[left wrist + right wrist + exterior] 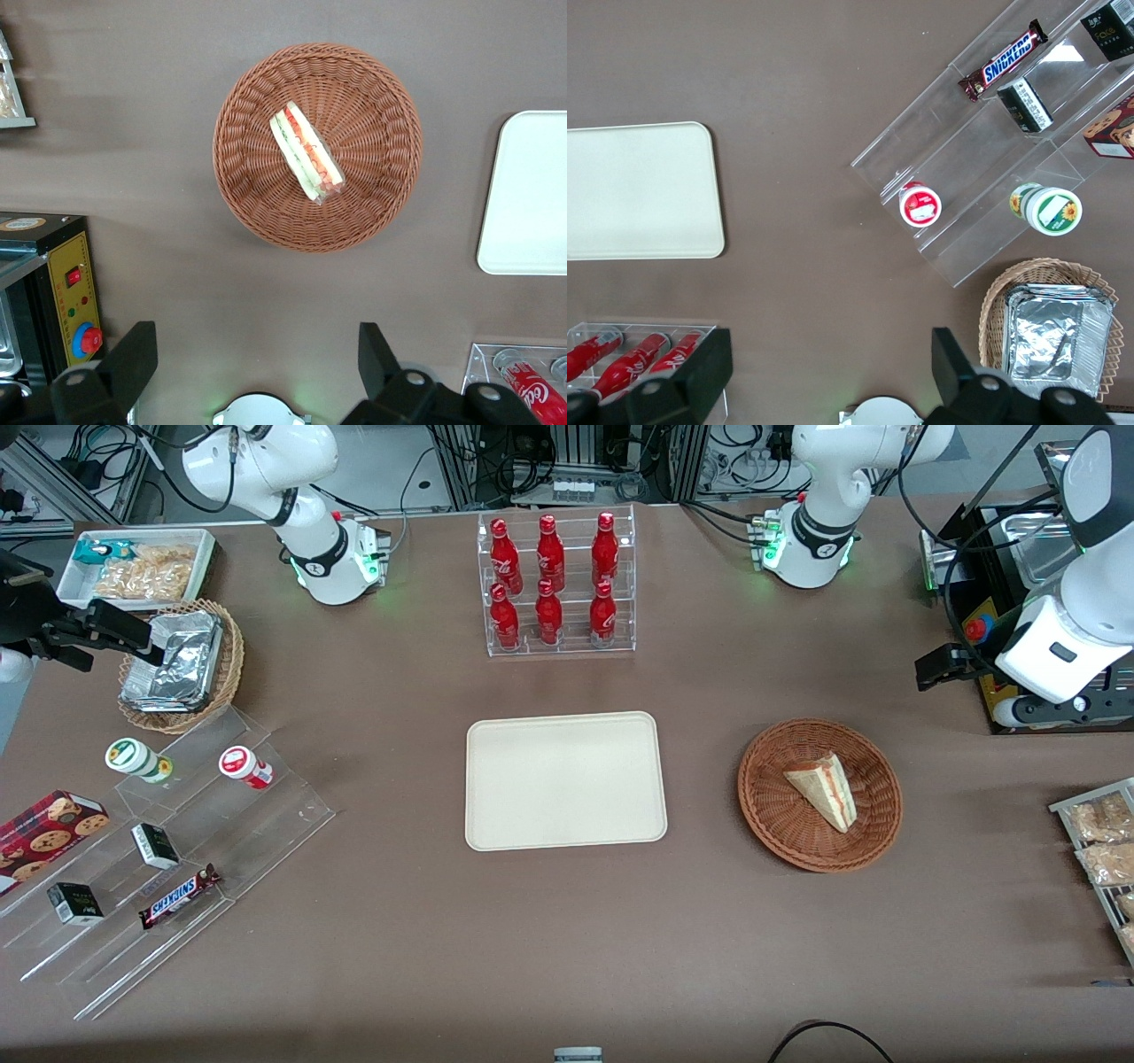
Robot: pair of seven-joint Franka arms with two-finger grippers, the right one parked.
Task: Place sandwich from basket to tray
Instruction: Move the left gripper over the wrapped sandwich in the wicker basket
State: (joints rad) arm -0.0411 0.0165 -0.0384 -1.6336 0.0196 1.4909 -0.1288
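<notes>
Your sandwich (824,788) is lying in the round brown wicker basket (771,815), and nothing is touching it. It is a little wedge of white bread, and from the wrist camera you can see its red and green filling (306,154) facing up.

The cream tray (565,780) sits flat on the table, apart from the basket and closer to the parked arm's end. It has nothing on it. Farther from the front camera than the tray stands a clear rack of red cola bottles (554,580).

Your gripper (257,363) is up high, off past the basket toward the working arm's end of the table. Its two fingers are spread wide apart and they hold nothing at all.

So this looks like the very first step: getting to the sandwich. I think your next move is to bring the gripper over the middle of the basket and go straight down. Turn the fingers so they squeeze the two flat bread sides. Squeeze softly, because the bread looks squishy. Watch the basket rim on the way in.
</notes>
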